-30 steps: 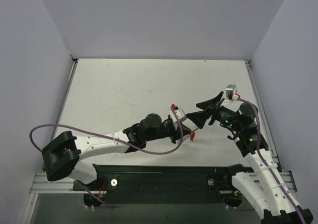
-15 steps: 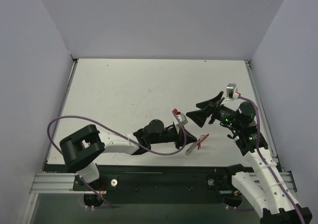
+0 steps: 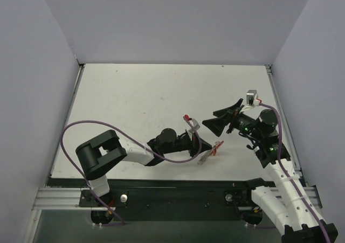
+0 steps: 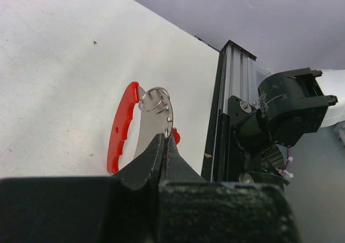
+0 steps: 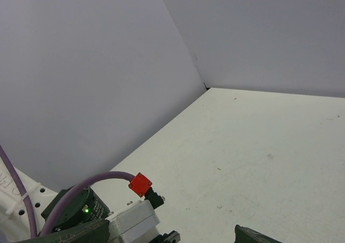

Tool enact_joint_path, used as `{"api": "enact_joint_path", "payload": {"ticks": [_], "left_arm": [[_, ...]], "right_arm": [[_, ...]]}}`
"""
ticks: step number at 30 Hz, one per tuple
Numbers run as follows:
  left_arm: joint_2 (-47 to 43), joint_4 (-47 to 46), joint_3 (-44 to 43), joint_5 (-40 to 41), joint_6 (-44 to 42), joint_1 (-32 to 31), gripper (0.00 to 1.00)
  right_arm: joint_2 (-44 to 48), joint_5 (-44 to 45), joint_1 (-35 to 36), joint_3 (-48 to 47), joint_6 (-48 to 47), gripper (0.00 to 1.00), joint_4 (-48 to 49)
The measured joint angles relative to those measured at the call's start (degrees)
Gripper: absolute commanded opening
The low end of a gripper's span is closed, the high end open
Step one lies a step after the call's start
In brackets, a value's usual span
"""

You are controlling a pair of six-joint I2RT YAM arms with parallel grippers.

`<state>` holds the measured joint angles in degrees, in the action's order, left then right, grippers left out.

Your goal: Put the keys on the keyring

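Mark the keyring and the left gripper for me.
keyring (image 4: 119, 130), left wrist view, on its red arc.
left gripper (image 4: 165, 141), left wrist view, between the closed fingertips.

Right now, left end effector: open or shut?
Shut. The left end effector pinches the keyring at its grey band, fingers together, no gap.

i'm getting even, diffuse light from above, bright, no glare on the white surface (image 3: 135, 103). shadows soft & faint. top cam sharp edge to edge. left wrist cam: left hand (image 4: 164, 140) up close looks a bit soft, bg crisp.
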<state>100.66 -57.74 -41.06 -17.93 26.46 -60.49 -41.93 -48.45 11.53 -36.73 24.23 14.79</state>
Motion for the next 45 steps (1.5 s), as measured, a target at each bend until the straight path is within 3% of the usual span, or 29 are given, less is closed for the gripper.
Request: {"api": "enact_joint_path", "payload": {"ticks": [11,26,36,43,45], "left_arm": [[0.3,1.3,-0.5,-2.2,1.2,5.7,0.0],[3.8,19.1,-13.0,-6.8,-0.5,11.9,0.0],[5.7,25.9,-15.0,-5.7,1.3,17.1,0.0],[8.0,31.1,-15.3,-4.3,1.9,21.3,0.15],[9.2,33.2,-15.4,-3.6,2.1,22.9,0.28]], "right_arm": [[-1.0,-2.6,-0.3,0.0,0.0,1.0,1.7],[-2.6,-9.0,-0.6,0.0,2.4,1.0,6.1],[-1.7,-8.1,-0.6,0.0,-0.5,1.0,2.9],[-1.0,-8.0,-0.6,0.0,-1.7,1.0,1.1],[-0.9,-8.0,-0.6,0.0,-1.8,1.0,1.1]]}}
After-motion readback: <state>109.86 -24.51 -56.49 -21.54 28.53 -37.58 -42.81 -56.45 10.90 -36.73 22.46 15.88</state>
